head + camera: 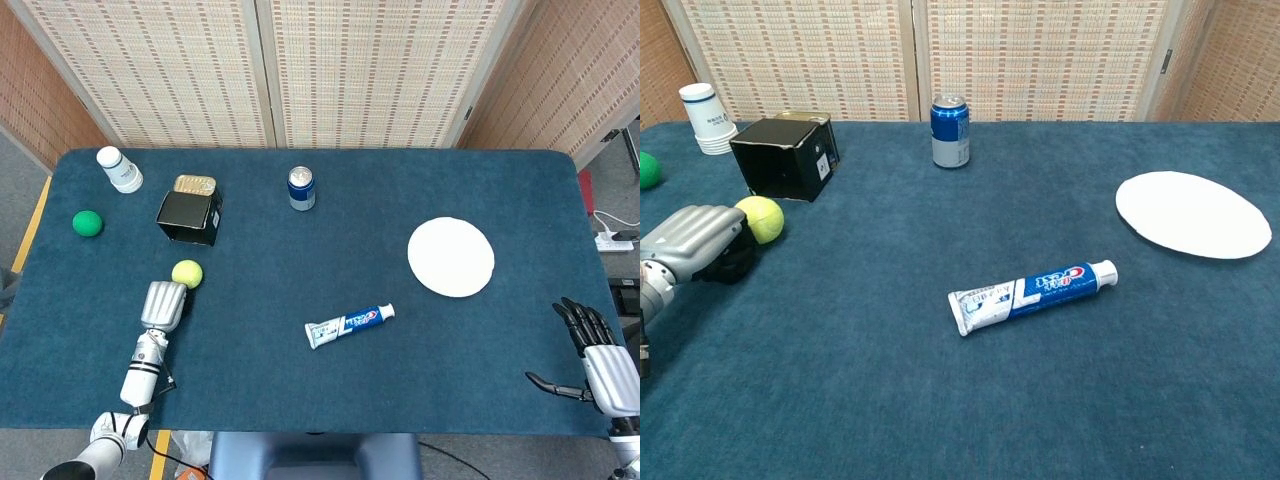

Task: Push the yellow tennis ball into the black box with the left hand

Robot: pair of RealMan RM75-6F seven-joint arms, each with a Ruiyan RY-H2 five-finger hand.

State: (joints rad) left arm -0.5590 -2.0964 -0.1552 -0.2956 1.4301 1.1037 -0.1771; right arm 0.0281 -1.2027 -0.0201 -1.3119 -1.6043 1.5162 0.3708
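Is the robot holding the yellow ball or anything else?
No, nothing is held. The left hand, fingers curled, only pushes against the ball. The right hand is open and empty.

Green ball (646,169) cut by edge

- The head view looks down steeply from above the near edge, taking in the whole blue table (330,250) from corner to corner, with the screen wall (360,70) along the top
- The chest view sits well above the table (970,400) and looks down at a slant across it toward the same screen wall (1040,50); it is much closer, cutting off the near edge and both sides
- Both views share the black box (189,216) (785,157), blue can (301,187) (950,130), toothpaste tube (349,325) (1032,291) and white plate (451,256) (1193,214)
- The left hand (164,304) (698,240) shows in both; the right hand (600,365) only from the head
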